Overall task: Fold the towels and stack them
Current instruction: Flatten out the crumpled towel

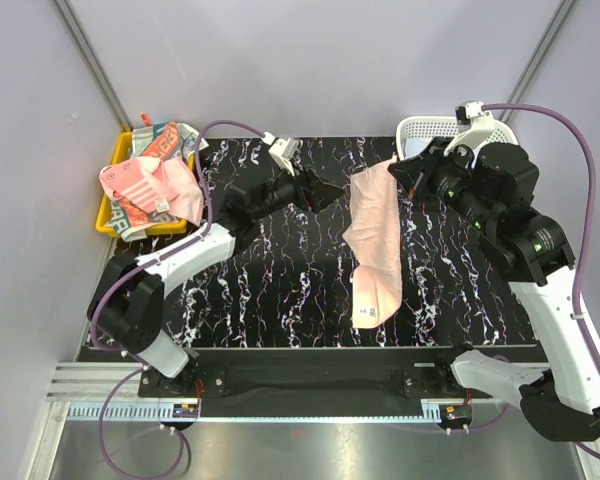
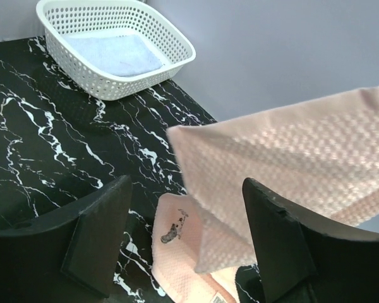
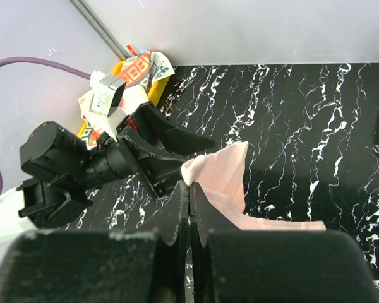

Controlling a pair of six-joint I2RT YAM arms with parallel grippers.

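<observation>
The right gripper (image 3: 189, 201), fingers pressed together, pinches the pink towel (image 1: 375, 245) by its raised edge, while the left gripper (image 2: 186, 188) stands spread wide, nothing between its fingers, the rest of the towel draping onto the table (image 1: 280, 290) beneath.

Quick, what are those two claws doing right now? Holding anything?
The left gripper is open, holding nothing.
The right gripper is shut on the pink towel.
</observation>
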